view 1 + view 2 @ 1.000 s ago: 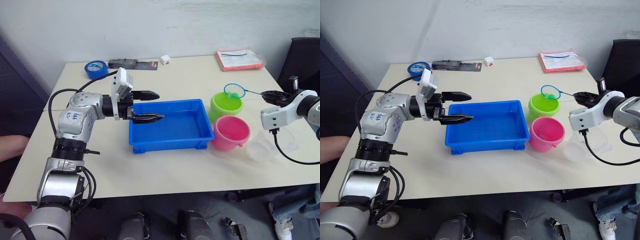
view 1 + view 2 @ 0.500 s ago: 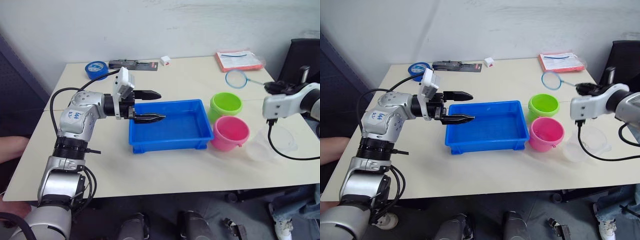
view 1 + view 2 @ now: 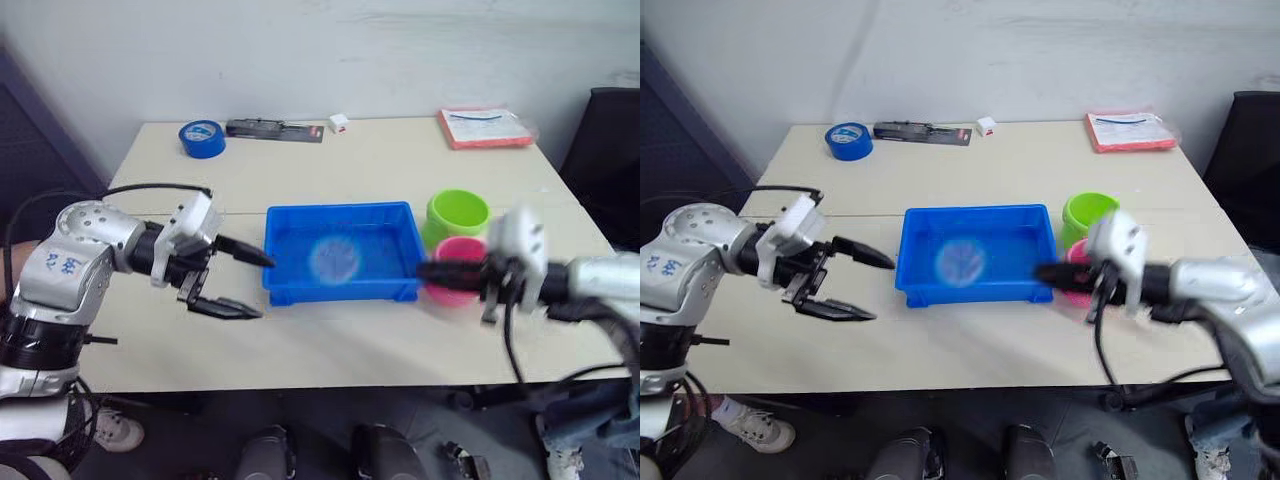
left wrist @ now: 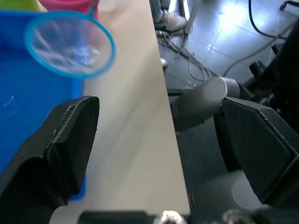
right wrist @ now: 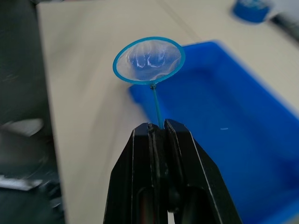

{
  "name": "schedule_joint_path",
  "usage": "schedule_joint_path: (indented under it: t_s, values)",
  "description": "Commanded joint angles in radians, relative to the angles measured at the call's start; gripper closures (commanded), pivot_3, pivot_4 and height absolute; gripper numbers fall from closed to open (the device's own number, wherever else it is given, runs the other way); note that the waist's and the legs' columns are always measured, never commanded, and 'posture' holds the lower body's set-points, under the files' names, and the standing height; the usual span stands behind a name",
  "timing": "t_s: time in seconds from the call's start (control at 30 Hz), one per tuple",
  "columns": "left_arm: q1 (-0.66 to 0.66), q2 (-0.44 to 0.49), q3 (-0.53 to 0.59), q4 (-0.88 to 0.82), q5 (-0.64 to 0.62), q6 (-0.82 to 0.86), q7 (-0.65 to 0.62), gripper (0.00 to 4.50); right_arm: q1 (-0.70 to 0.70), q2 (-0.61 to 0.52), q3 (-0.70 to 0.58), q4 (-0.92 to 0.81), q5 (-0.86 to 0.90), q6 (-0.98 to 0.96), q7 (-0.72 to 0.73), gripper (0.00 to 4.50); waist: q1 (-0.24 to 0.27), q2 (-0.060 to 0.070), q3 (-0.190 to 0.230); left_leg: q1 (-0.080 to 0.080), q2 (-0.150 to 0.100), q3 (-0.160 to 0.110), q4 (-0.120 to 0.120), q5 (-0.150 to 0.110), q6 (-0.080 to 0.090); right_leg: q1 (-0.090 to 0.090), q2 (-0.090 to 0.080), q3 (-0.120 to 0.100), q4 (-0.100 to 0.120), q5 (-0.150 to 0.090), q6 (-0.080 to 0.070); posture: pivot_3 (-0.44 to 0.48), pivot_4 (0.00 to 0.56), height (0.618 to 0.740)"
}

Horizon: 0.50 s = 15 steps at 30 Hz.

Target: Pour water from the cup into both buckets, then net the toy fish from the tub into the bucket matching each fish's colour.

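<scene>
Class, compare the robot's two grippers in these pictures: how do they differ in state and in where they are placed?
The left gripper is open and holds nothing; the right gripper is shut on the net's thin handle. The left gripper sits outside the tub, off its left end, whereas the right gripper reaches in from the tub's right end, holding the hoop over it. Both have two black fingers.

A glossy blue plastic tub sits on a smooth, matt cream bench. The net pairs fine see-through mesh with a thin plastic rim, beside shiny plastic buckets and matt black fingers.
</scene>
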<state>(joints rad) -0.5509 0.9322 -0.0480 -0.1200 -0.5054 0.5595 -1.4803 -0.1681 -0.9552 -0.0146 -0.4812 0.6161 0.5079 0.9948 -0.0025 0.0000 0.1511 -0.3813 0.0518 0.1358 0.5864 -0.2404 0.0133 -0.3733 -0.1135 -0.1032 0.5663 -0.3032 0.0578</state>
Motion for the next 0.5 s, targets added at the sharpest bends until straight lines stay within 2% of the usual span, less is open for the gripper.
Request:
schedule_joint_path:
  t_s: [0.03,0.13,0.2,0.27,0.3,0.33,0.4,0.5]
  values:
    - [0.042,0.037,0.011,-0.029,0.034,-0.060,-0.003,0.00,0.026,0.026,0.119,0.028,-0.182,-0.156,0.028,3.70,-0.001,0.002,0.000,-0.005,0.000,0.000,0.000,0.000,0.000,-0.003,0.000,0.000,-0.003,0.002,0.001,0.000,0.150,0.740]
    - [0.064,0.032,0.009,-0.019,0.055,-0.092,0.020,0.00,0.024,0.070,0.210,0.135,-0.321,-0.262,0.016,3.70,0.000,0.001,0.000,-0.007,-0.002,0.001,-0.002,0.000,0.000,-0.003,-0.002,0.000,-0.010,0.008,0.004,0.000,0.150,0.740]
    - [0.062,0.017,0.014,-0.009,0.053,-0.092,0.040,0.00,0.012,0.101,0.240,0.209,-0.395,-0.314,-0.010,2.67,0.001,0.001,-0.001,-0.007,-0.002,0.003,-0.002,0.000,0.001,-0.003,-0.002,0.000,-0.010,0.008,0.004,0.000,0.150,0.740]
    - [0.054,-0.001,0.018,0.008,0.047,-0.085,0.062,0.00,0.004,0.116,0.240,0.257,-0.432,-0.330,-0.026,2.20,0.002,0.002,-0.001,-0.007,-0.002,0.004,-0.003,0.000,0.001,-0.004,-0.002,0.000,-0.010,0.008,0.004,0.000,0.150,0.740]
    - [0.049,-0.010,0.021,0.015,0.040,-0.076,0.072,0.00,0.005,0.118,0.232,0.266,-0.438,-0.333,-0.027,1.57,0.003,0.002,-0.001,-0.007,-0.002,0.004,-0.003,0.000,0.001,-0.005,-0.002,0.000,-0.008,0.008,0.004,0.000,0.150,0.740]
    - [0.044,-0.021,0.027,0.022,0.031,-0.066,0.084,0.00,0.011,0.113,0.214,0.262,-0.436,-0.327,-0.027,1.26,0.003,0.002,-0.001,-0.007,-0.002,0.005,-0.003,0.001,0.002,-0.005,-0.002,0.000,-0.007,0.008,0.004,0.000,0.150,0.740]
    - [0.028,-0.043,0.037,0.043,0.014,-0.042,0.103,0.00,0.038,0.097,0.159,0.223,-0.409,-0.296,-0.029,0.12,0.004,0.002,-0.001,-0.006,-0.002,0.005,-0.003,0.001,0.002,-0.005,-0.002,0.000,-0.005,0.008,0.004,0.000,0.150,0.740]
    - [0.003,-0.070,0.057,0.080,-0.014,-0.002,0.129,0.00,0.115,0.072,0.016,0.117,-0.324,-0.206,-0.047,0.05,0.007,0.002,-0.001,-0.005,-0.001,0.005,-0.001,0.001,0.002,-0.005,-0.002,0.000,-0.001,0.008,0.004,0.000,0.150,0.740]
